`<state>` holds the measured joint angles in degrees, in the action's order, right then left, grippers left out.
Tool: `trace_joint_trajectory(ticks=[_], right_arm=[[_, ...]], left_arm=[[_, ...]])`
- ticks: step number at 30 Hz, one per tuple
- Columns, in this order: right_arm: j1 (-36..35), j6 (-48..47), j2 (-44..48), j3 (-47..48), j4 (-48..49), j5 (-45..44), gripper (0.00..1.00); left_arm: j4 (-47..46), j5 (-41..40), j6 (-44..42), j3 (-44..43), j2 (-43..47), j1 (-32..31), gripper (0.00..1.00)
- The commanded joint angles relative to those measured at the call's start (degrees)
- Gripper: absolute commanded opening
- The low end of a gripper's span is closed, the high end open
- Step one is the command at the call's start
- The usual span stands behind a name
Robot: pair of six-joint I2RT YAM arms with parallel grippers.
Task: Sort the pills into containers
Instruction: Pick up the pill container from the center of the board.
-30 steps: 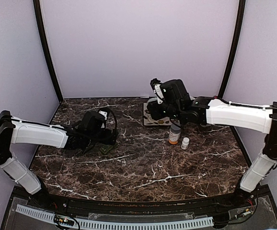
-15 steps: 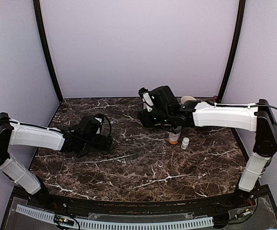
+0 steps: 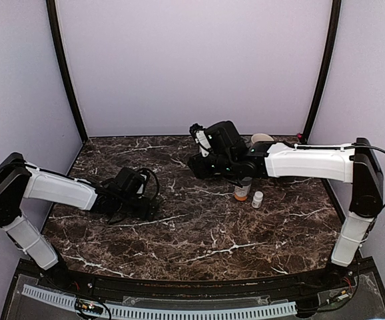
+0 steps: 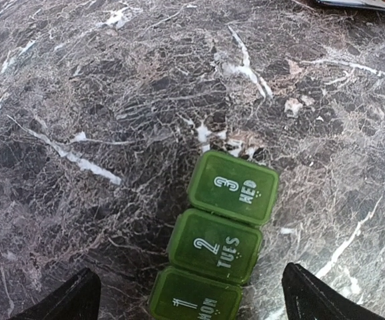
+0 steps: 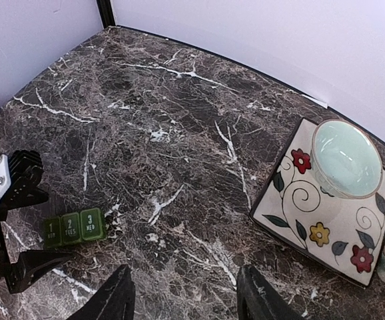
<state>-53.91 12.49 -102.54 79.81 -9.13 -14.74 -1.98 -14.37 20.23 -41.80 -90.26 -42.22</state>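
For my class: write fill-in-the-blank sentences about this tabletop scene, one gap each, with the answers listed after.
The green pill box has ___ lidded compartments. Its middle lid reads 2 and ___. The flowered plate carries one pale green ___. The left gripper stands ___, a finger either side of the box.
Missing: three; TUES; bowl; open.

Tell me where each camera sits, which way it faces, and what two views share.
Top external: above and behind the bases, looking down over the dark marble table; both arms show.
Left wrist: on the left arm, looking straight down at the dark green plastic pill box; left claw's fingertips at the bottom corners.
Right wrist: on the right arm, looking down toward the back-left corner; right claw's fingertips below, the left claw at left.
Shared: both wrist views show the pill box.
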Motion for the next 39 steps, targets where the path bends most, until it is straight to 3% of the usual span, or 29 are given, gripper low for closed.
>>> trace_joint_trajectory(ticks=[1, 10, 17, 22, 30, 39], right_arm=[[-0.58, 0.34, -0.75, 0.74, 2.4, 0.59, 0.53], [-0.63, 0.7, -0.72, 0.21, 2.71, 0.48, 0.53], [-0.64, 0.96, -0.72, -0.17, 2.97, 0.36, 0.53], [-0.63, 1.05, -0.65, -0.6, 3.09, 0.01, 0.53], [-0.66, 1.67, -0.49, -1.46, 3.62, 0.39, 0.53], [-0.58, 4.78, 0.83, -5.31, 7.29, 5.17, 0.53]], left_arm=[[1.4, 0.56, -0.84, -0.71, -0.7, 0.38, 0.98], [1.47, -0.54, -1.68, -1.17, -2.36, 0.36, 0.96], [0.54, -0.42, -2.64, -1.87, -3.53, 0.37, 0.88], [0.14, 0.21, -3.47, -2.7, -4.38, 0.37, 0.71], [0.56, 1.56, -4.07, -3.29, -3.11, 0.38, 0.28], [0.57, 9.23, -4.38, -4.48, 0.54, 0.57, 0.27]])
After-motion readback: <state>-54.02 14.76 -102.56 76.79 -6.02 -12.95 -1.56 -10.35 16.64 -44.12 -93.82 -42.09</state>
